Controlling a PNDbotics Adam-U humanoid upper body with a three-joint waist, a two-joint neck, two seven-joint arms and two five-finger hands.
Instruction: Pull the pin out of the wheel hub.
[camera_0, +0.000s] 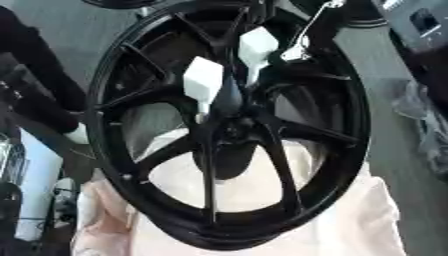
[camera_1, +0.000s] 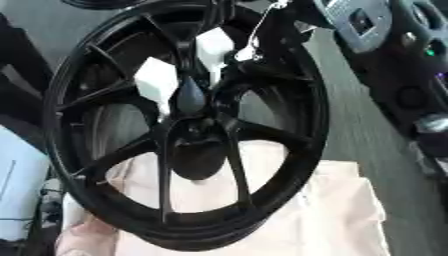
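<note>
In the left eye view, a black wheel hub (camera_0: 232, 125) is seen lying flat on a pale cloth (camera_0: 350, 225). Two white block-headed pins are set near its centre. The right hand is by one of them; the pull is judged undone.

In the right eye view, grey floor (camera_1: 350, 120) and dark equipment (camera_1: 385, 30) are shown beyond.
</note>
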